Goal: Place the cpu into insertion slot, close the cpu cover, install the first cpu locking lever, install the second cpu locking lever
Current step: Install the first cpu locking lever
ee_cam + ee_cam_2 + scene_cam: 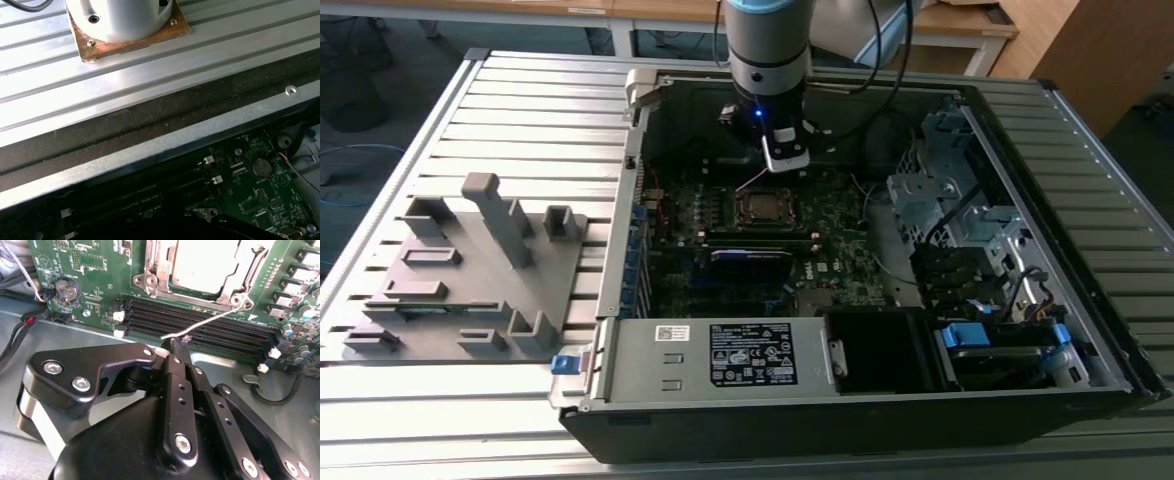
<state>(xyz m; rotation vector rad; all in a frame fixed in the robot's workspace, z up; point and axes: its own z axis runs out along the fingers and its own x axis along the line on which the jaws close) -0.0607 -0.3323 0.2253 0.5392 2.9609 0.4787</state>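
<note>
The gripper (174, 344), clenched on the thin locking lever's (215, 319) free end, hangs below the upright arm (767, 50), the cpu (200, 265) just beyond its tips.

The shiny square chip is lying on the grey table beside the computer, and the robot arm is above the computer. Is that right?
Not quite. The chip isn't on the grey table. It sits on the green board inside the computer, as the second wrist view shows. The robot arm is above the computer, as you said.
</note>
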